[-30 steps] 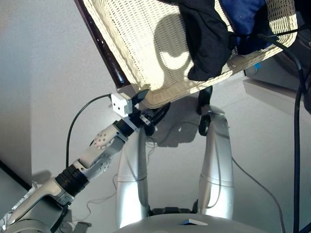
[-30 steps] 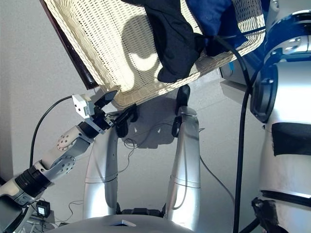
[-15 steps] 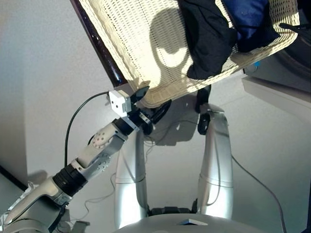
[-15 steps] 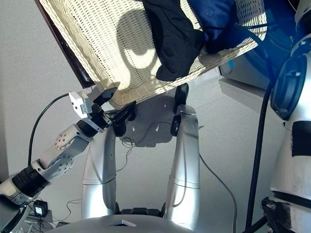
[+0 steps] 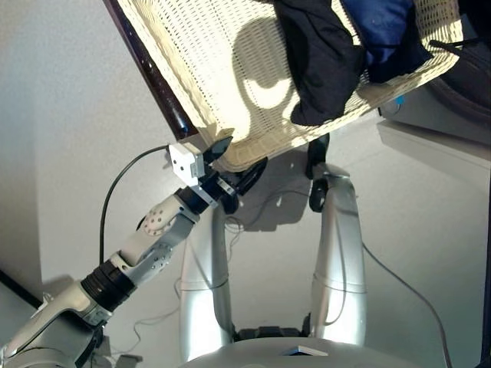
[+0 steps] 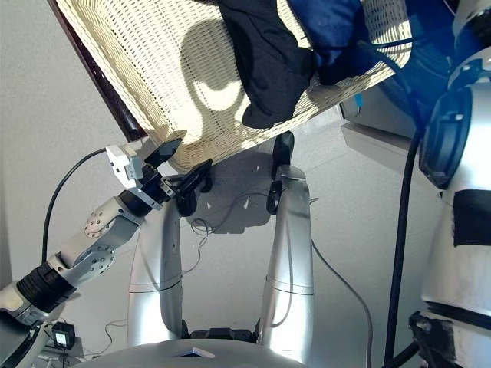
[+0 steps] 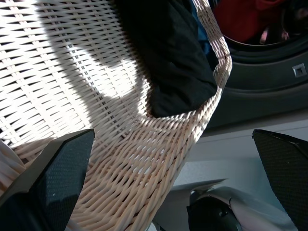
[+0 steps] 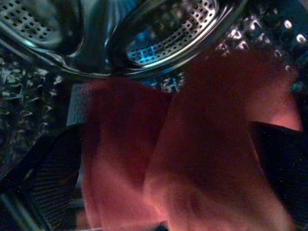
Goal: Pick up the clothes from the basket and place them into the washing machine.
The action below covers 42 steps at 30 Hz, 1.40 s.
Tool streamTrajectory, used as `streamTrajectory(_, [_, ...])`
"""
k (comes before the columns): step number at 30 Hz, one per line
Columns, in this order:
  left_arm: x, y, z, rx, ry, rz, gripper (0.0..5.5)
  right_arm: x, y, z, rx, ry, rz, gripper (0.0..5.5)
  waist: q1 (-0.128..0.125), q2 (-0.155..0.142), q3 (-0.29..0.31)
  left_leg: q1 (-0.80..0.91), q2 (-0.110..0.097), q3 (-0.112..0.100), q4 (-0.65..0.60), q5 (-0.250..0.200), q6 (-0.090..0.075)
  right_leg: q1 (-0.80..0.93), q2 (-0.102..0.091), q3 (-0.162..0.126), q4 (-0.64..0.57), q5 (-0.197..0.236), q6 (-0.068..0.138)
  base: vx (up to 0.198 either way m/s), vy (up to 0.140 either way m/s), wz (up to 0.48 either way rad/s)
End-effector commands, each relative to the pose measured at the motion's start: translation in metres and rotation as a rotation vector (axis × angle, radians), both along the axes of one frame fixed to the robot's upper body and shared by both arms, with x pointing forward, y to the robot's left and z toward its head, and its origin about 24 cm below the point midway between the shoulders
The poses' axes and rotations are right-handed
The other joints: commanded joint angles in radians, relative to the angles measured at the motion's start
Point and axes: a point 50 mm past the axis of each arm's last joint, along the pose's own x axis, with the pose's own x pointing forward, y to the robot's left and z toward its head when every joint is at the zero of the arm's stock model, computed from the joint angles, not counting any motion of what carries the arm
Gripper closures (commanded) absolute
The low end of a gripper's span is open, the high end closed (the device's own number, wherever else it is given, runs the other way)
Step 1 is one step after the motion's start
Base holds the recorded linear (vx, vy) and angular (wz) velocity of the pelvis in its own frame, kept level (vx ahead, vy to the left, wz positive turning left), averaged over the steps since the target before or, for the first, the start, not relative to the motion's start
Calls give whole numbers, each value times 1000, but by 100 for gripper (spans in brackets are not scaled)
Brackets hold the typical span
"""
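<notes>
Red garment in the drum, two still in the basket

We see the wicker basket [image 5: 222, 84] holding the black garment [image 5: 318, 61] and the navy one [image 5: 383, 27]. Our left gripper [image 5: 230, 165] sits at its rim, jaws wide apart, grasping nothing. Our right gripper [image 8: 159, 211] has its jaws spread around the coral-red garment [image 8: 192, 159] inside the washing machine [image 7: 269, 72].

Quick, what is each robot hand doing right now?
Left gripper: open, fingers either side of the basket rim, not clamped.
Right gripper: among the coral-red garment inside the washing machine drum; open or shut cannot be told.
</notes>
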Motion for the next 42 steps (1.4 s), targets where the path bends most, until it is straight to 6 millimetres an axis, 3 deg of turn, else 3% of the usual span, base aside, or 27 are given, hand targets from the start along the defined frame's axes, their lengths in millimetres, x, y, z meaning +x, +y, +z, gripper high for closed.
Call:
streamTrajectory(1, [-17,-2,-16,-43,44,-4,0,4,24,8,-311,-31,-51,0,17,15,-89,43,-7,18,-71,10,-41,46,23,-75,-2,-22,-50,0,0,0])
streamTrajectory(7, [-13,2,-20,-32,46,38,0,35,89,-23,-398,-36,162,0,20,18,-87,121,-15,38,-187,41,-50,126,11,-68,-104,-5,-47,0,0,0])
streamTrajectory(11, [-10,10,-24,-36,51,79,0,46,119,-43,-584,43,215,0,27,23,-93,188,-23,48,-272,66,-52,184,6,-73,-170,8,-39,0,0,0])
streamTrajectory(16, [-13,16,-31,-57,70,111,0,51,122,-63,-680,81,231,0,36,32,-113,246,-31,38,-345,87,-52,232,2,-72,-224,18,-28,0,0,0])
streamTrajectory(21, [-18,25,-37,-35,57,162,0,46,146,-108,-974,74,334,0,24,30,-112,348,-29,33,-443,117,-58,326,-6,-76,-309,45,-16,0,0,0])
streamTrajectory(25, [-26,36,-47,-14,67,214,0,35,142,-152,-1259,161,334,0,18,25,-114,443,-30,24,-512,134,-60,415,-14,-85,-377,71,-6,72,-18,-57])
streamTrajectory(29, [-31,40,-59,18,88,255,0,18,125,-205,-1385,261,393,0,18,23,-114,540,-48,7,-569,152,-67,522,-23,-99,-454,92,3,78,-39,-31])
streamTrajectory(31, [-32,43,-64,59,79,318,0,7,114,-241,-1409,356,432,0,17,24,-110,591,-56,1,-604,166,-69,581,-29,-111,-494,104,7,66,-27,10])
streamTrajectory(36, [-27,44,-72,138,62,412,0,-14,111,-292,-1329,454,479,0,10,26,-94,703,-71,-23,-682,197,-77,705,-39,-138,-575,122,13,30,-17,170])
streamTrajectory(37, [-24,46,-71,160,43,448,0,-19,109,-300,-1297,469,485,0,6,18,-89,717,-73,-20,-706,236,-71,727,-44,-148,-606,156,6,-29,-48,225])
streamTrajectory(40, [-23,50,-69,227,3,494,0,-33,106,-307,-1294,467,474,0,2,12,-65,750,-75,-19,-716,245,-74,775,-53,-169,-623,158,4,1,-40,-24])
streamTrajectory(41, [-20,49,-69,281,-28,492,0,-38,102,-310,-1278,479,463,0,-5,17,-57,746,-69,6,-714,259,-76,786,-65,-186,-625,159,3,52,-61,511])
streamTrajectory(42, [-18,49,-67,312,-52,493,0,-39,99,-313,-1276,492,459,0,-3,25,-54,761,-65,10,-709,237,-85,788,-66,-192,-605,128,11,44,-7,419])
